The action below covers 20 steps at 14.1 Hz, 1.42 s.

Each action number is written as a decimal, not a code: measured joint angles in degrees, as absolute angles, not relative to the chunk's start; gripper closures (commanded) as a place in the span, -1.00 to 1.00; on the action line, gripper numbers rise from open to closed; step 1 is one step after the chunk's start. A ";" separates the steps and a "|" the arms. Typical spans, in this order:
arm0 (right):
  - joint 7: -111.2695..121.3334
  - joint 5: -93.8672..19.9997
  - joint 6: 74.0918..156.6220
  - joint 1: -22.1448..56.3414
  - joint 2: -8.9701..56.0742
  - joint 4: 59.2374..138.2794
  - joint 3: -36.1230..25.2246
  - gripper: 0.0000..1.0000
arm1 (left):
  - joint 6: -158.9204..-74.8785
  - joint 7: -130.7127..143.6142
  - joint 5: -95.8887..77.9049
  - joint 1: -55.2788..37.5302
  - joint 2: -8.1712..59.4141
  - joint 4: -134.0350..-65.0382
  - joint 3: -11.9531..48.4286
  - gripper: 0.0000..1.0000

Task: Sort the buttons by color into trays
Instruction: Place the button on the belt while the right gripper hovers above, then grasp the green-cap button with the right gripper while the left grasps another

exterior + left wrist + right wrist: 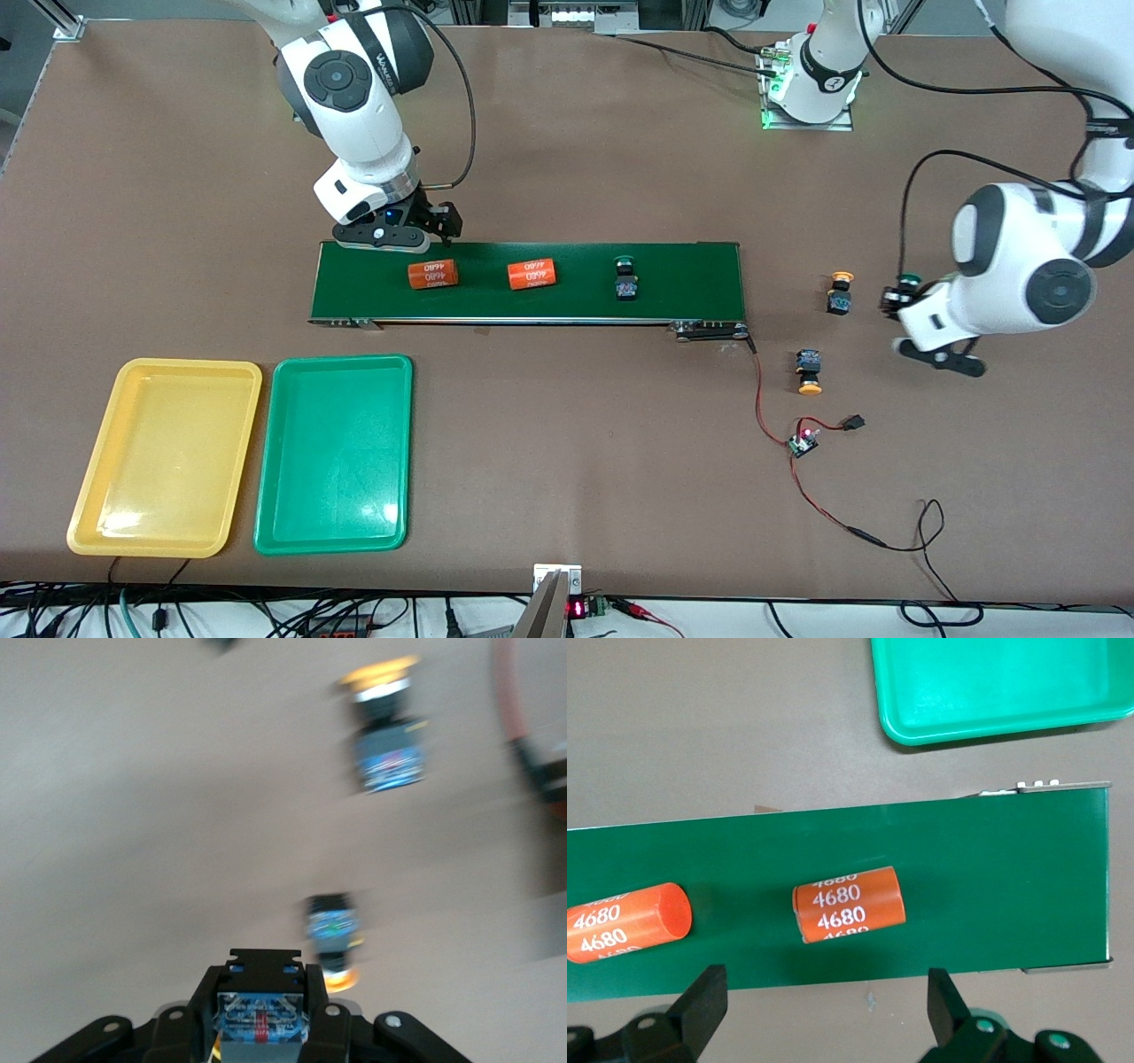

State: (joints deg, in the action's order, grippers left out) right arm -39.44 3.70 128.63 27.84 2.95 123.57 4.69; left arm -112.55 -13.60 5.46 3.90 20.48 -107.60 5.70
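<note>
Trays: yellow tray (165,457) and green tray (335,454) side by side, bare, at the right arm's end of the table, nearer the front camera than the belt.
Table: brown top (567,443); metal framing along the edge where the arms stand, cables along the front-camera edge.
Belt: dark green conveyor (528,282); carries two orange "4680" cylinders (433,273) (532,274) and one green-cap button (626,276).
Wiring: red lead from the belt's end to a small board (804,441).
Right gripper: (412,232) fingers spread wide, holding nothing, over the belt's edge by a cylinder.
Left gripper: (897,297) clamped on a green-cap button (907,283), above the table at the left arm's end.
Loose buttons: two yellow-cap buttons (840,293) (809,371) on the table between belt and left gripper.
</note>
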 measured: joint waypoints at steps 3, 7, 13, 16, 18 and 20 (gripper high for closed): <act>-39.44 3.70 128.46 27.49 2.63 123.57 4.38 -1.00 | -112.79 -5.91 1.04 2.95 20.93 -107.56 12.63 0.73; -39.44 3.69 128.45 27.12 2.66 123.58 4.38 -1.00 | -117.32 3.18 -3.03 1.31 22.82 -107.81 17.76 0.73; -39.39 3.69 128.57 27.20 3.98 123.66 4.47 -1.00 | -126.44 15.42 -3.05 -1.97 25.03 -111.98 23.20 0.25; -39.44 3.59 130.79 27.40 4.81 123.64 4.52 -1.00 | -129.41 15.72 -3.05 -2.17 25.51 -114.46 23.23 -1.00; -39.87 1.29 131.67 27.83 5.31 123.62 4.57 -1.00 | -129.18 15.72 -3.05 -1.97 25.26 -114.29 23.23 -1.00; -39.93 -0.92 132.31 29.15 6.36 123.06 4.81 -1.00 | -127.88 15.76 -3.05 -1.55 24.69 -113.46 23.23 -1.00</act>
